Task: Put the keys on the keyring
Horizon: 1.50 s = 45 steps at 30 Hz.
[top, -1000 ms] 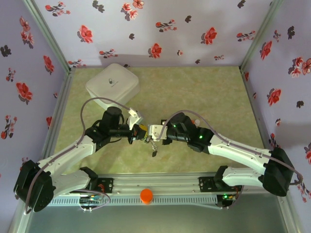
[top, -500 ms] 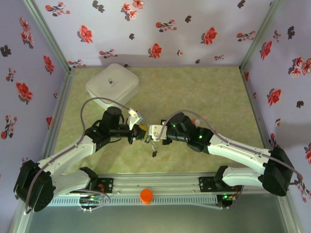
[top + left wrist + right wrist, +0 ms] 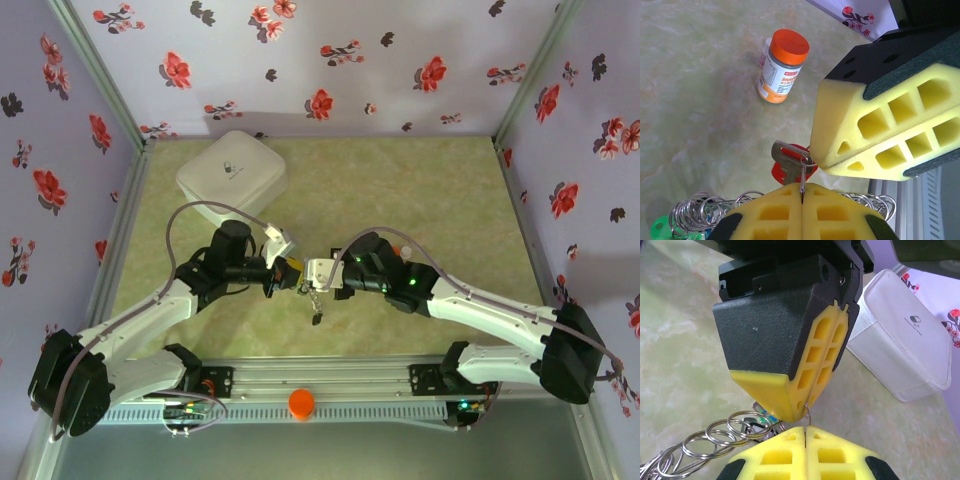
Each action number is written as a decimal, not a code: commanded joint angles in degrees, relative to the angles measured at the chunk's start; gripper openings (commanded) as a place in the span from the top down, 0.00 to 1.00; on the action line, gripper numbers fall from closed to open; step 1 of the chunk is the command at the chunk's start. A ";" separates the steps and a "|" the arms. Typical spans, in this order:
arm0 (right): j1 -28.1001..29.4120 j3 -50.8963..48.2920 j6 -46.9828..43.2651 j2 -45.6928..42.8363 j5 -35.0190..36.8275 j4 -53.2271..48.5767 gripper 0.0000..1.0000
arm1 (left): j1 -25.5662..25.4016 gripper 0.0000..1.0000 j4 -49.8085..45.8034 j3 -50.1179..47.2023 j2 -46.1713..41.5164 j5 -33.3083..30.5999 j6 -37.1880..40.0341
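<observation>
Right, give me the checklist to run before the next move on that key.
1. Left gripper shut on the thin wire ring: ok.
2. Right gripper shut, tip close to the left one's: ok.
3. Right gripper's hold on that wire: cannot tell, the seam hides it.
4. Red-tagged key sitting where the two tips meet: ok.
5. Key threaded onto the wire: cannot tell.
6. Pill bottle upright, apart from both grippers: ok.

A robot test cell: floral-papered walls (image 3: 330,60) on aluminium posts (image 3: 100,70) enclose a marbled tabletop (image 3: 420,190), with two arms (image 3: 140,320) bolted to a rail (image 3: 330,385).
</observation>
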 commanded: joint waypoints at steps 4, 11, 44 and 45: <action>0.36 1.63 0.71 0.85 -3.10 -3.78 1.00 | -0.34 1.00 2.59 1.83 -0.84 1.09 0.48; 0.36 2.45 1.41 1.43 -5.67 -5.39 1.00 | -0.39 1.00 2.83 1.58 -1.31 1.04 0.47; -7.12 -2.05 18.83 -2.59 -17.06 2.95 0.83 | -0.50 1.00 29.64 -14.50 -8.03 1.59 15.42; -7.16 -1.78 18.91 -2.24 -17.32 2.54 0.82 | -0.51 1.00 29.83 -14.51 -8.02 1.58 15.46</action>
